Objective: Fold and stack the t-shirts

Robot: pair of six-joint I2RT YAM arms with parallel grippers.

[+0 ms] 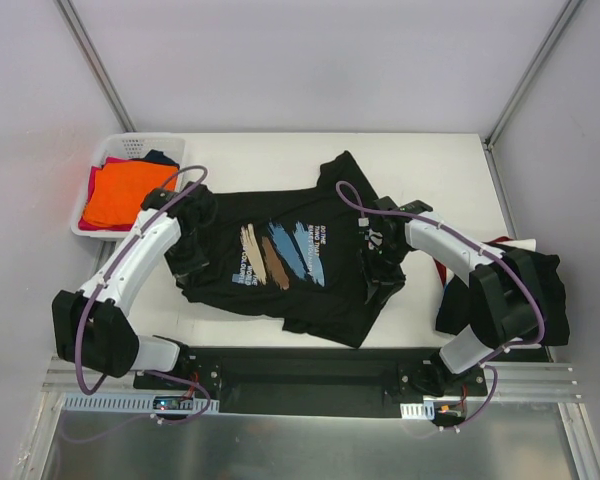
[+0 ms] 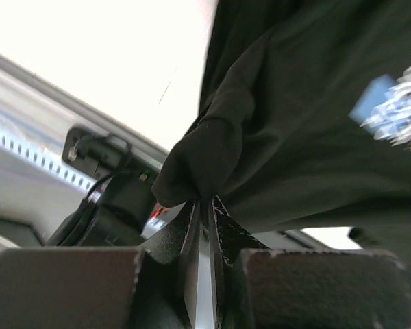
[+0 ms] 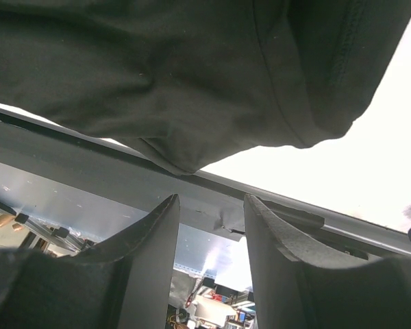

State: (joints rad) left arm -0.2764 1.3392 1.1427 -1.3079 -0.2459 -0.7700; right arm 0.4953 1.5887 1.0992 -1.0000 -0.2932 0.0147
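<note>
White table (image 1: 435,170) bears a limp, light black t-shirt (image 1: 310,302), probably best taken by its hems: left gripper (image 2: 207,203) pinches its left edge, right gripper (image 3: 210,202) gapes empty beside its right.

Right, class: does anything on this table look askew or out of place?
The printed black t-shirt lies crooked and rumpled, one edge bunched in the shut fingers of the left gripper. A dark garment slumps at the right edge of the table, seemingly overhanging it.
</note>
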